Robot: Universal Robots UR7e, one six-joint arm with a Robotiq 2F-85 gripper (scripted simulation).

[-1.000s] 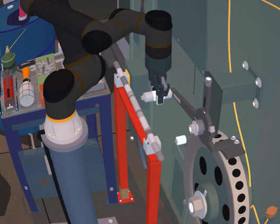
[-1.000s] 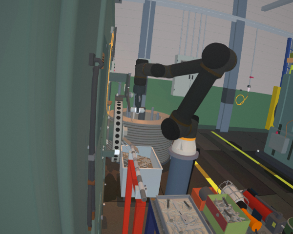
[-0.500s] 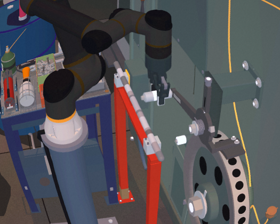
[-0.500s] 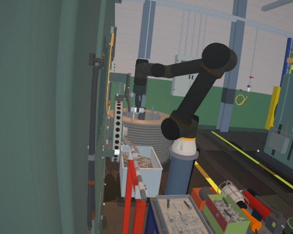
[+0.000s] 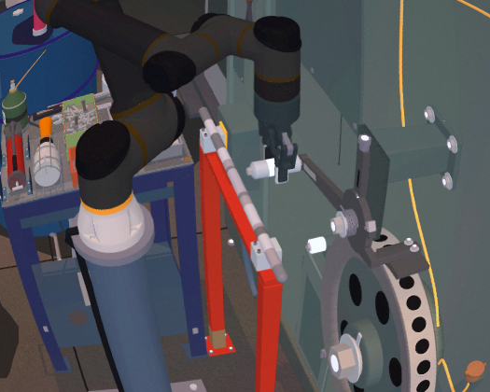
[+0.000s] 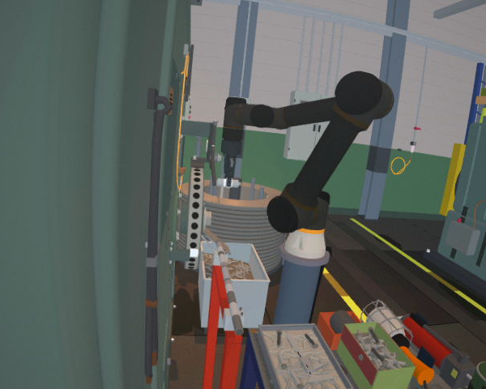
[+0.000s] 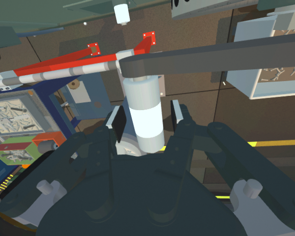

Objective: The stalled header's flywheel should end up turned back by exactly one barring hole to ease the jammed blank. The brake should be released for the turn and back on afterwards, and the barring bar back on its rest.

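Note:
The flywheel is cut off at the bottom of the side camera's view, and its rim of dark barring holes runs under the brake shoe. The dark brake lever slopes up from its pivot to a white cylindrical handle, and my open gripper straddles that handle, holding nothing. The grey-and-white banded barring bar lies in the white cradles of the red rest.
The green header casing stands close behind the lever. A blue table with trays of parts stands left of the red rest. A white bin of blanks and a wire coil sit on the floor below.

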